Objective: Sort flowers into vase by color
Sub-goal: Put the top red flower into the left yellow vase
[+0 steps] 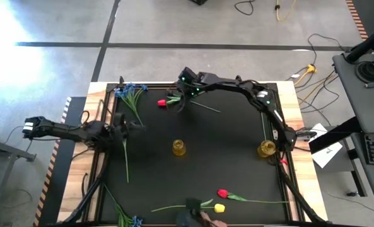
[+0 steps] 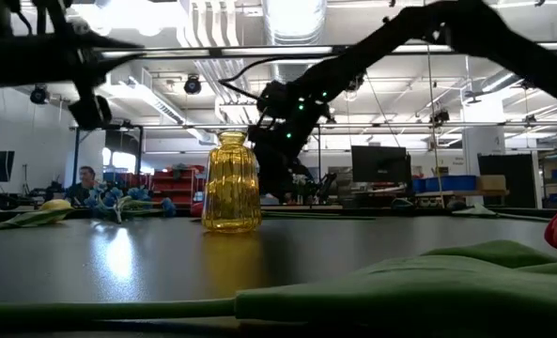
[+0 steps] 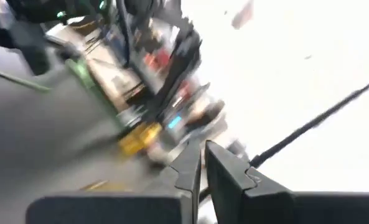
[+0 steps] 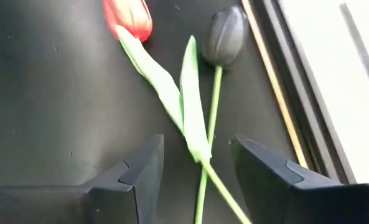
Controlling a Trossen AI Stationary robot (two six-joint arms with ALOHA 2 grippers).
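Stem alignment is what the coming grasp is judged to turn on. The right gripper [image 4: 193, 177] is held over the far edge of the black mat [image 1: 237, 170], its fingers spread apart and empty, with the red tulip [image 4: 128, 17] lying flat just ahead; the green stem [image 4: 203, 149] runs lengthwise between the open fingers. The left gripper [image 3: 200, 171] is seen at the left edge with fingers pressed together, farther from this flower. Two yellow vases [image 1: 179, 147] stand apart, one mid-mat, the other at the mat's right edge.
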